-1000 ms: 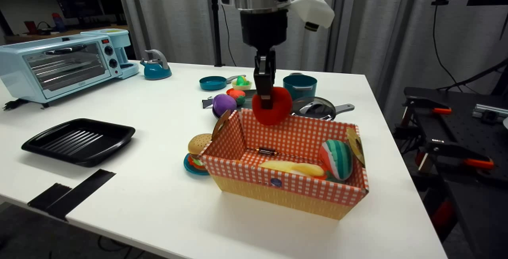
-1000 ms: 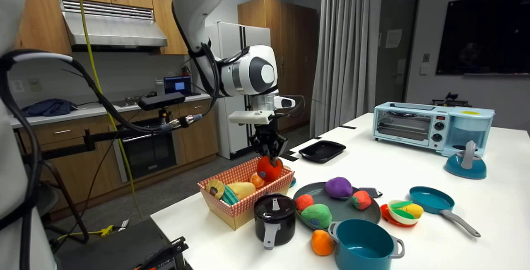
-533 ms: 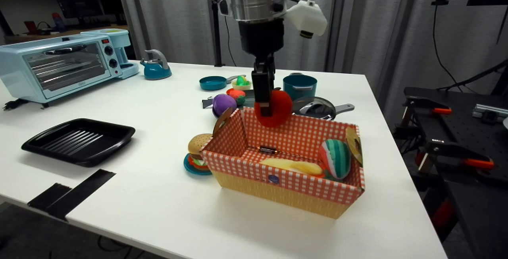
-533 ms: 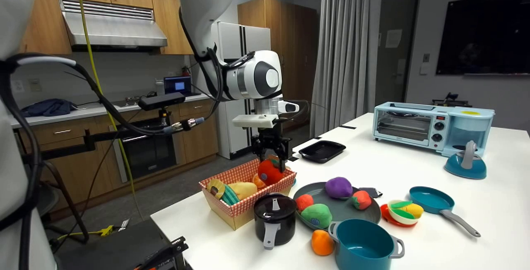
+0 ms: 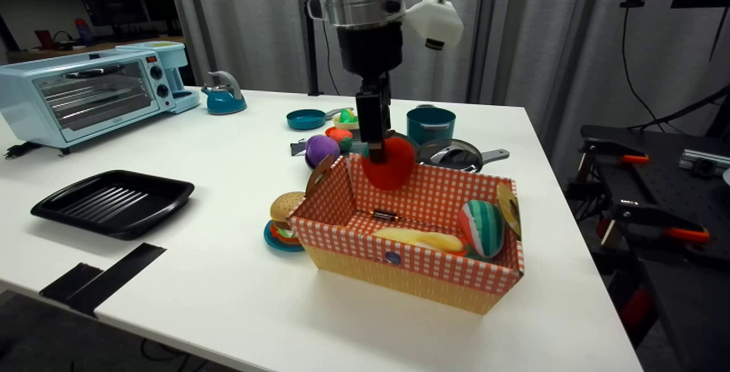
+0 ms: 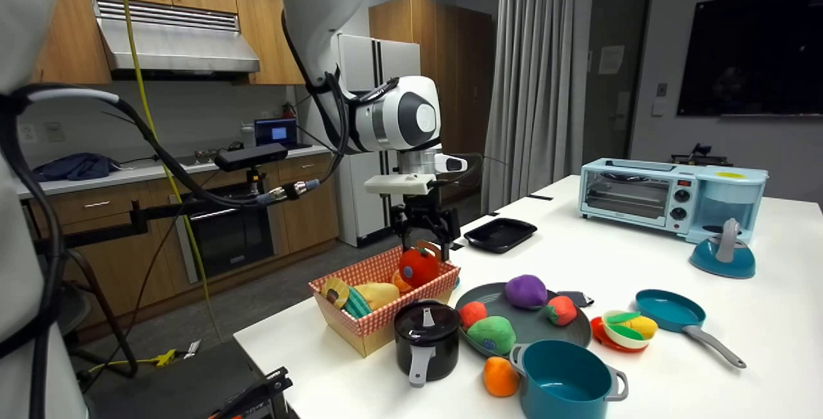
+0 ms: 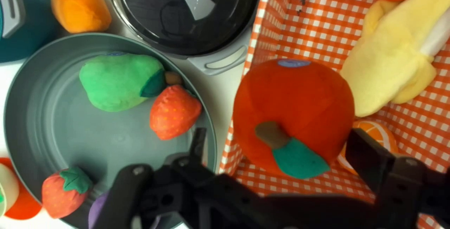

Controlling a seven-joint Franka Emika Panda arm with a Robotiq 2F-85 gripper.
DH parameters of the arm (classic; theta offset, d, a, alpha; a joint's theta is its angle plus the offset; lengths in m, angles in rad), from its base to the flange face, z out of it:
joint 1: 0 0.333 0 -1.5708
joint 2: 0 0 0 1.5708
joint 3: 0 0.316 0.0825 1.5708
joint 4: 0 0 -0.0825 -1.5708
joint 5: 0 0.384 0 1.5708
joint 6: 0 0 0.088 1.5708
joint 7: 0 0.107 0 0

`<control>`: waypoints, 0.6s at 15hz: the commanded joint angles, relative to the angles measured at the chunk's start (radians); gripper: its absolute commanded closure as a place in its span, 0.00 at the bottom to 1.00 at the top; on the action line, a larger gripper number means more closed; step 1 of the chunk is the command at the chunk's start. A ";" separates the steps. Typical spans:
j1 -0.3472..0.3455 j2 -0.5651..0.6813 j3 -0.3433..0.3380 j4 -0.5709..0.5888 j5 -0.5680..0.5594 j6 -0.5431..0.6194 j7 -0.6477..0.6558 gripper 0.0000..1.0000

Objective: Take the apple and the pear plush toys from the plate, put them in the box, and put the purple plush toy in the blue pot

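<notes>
The gripper (image 7: 277, 136) points downward over one end of the box (image 5: 399, 279), its jaws spread wider than the red apple plush toy (image 7: 299, 92), which is located between and partly below them. In the wrist view, a gap separates the apple from the finger on the side of the grey plate (image 7: 102, 137); contact at the opposite finger cannot be determined. The apple is at the long box wall nearest the plate, its upper portion projecting above the rim; whether it bears on the wall or on the contents below cannot be determined. The box also contains a banana (image 7: 390, 60), an orange slice (image 7: 383, 136), and a watermelon slice (image 5: 485, 229). The pear plush toy (image 7: 116, 81) lies on its side on the plate, with a strawberry (image 7: 175, 113) just beside its stem end. A second strawberry (image 7: 62, 195) and the purple plush toy (image 6: 526, 291) rest near the plate rim, apart from the pear. The blue pot (image 6: 562, 367) stands near the plate, with an orange plush piece (image 7: 80, 7) just beside it. A black lidded pot (image 6: 442, 348) stands between the box and the blue pot. A toy hamburger (image 5: 287, 206) is positioned just outside the box, near the apple end. The box and pots stand on a white table (image 5: 217, 280).
</notes>
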 commanded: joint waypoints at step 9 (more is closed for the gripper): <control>-0.008 -0.043 -0.005 0.109 -0.049 -0.013 -0.044 0.00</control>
